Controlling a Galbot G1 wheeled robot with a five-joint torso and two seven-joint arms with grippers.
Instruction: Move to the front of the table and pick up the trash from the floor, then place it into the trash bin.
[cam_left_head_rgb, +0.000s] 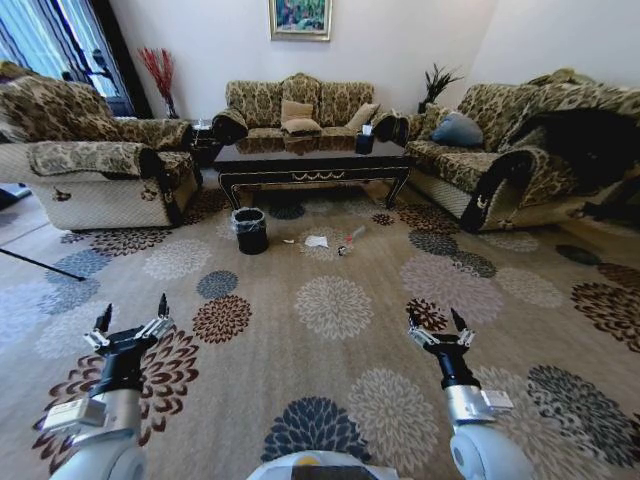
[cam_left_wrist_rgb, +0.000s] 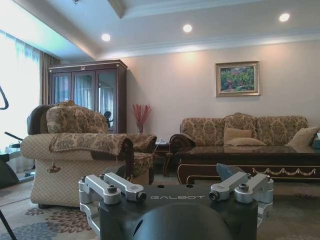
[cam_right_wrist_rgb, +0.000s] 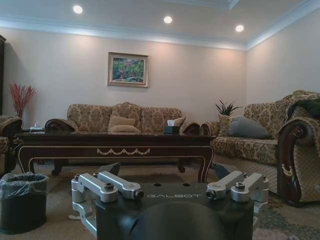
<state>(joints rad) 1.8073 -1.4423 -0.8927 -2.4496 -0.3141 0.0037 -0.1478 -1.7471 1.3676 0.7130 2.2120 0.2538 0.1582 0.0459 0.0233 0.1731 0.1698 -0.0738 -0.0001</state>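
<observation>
Across the patterned carpet stands the long dark table (cam_left_head_rgb: 315, 160), also seen in the left wrist view (cam_left_wrist_rgb: 250, 155) and the right wrist view (cam_right_wrist_rgb: 115, 145). The black trash bin (cam_left_head_rgb: 250, 230) with its grey liner stands on the floor before the table's left end; the right wrist view has the bin (cam_right_wrist_rgb: 22, 200) too. The trash lies to its right: a crumpled white paper (cam_left_head_rgb: 316, 241), a tiny white scrap (cam_left_head_rgb: 288, 241) and a small red bit (cam_left_head_rgb: 354, 236). My left gripper (cam_left_head_rgb: 132, 308) and right gripper (cam_left_head_rgb: 434, 320) hover open and empty over the carpet, well short of the trash.
An armchair (cam_left_head_rgb: 90, 160) flanks the table on the left, a sofa (cam_left_head_rgb: 510, 150) on the right and another sofa (cam_left_head_rgb: 295, 105) behind. A black tissue box (cam_left_head_rgb: 364, 140) sits on the table. Open carpet (cam_left_head_rgb: 330, 310) lies between me and the trash.
</observation>
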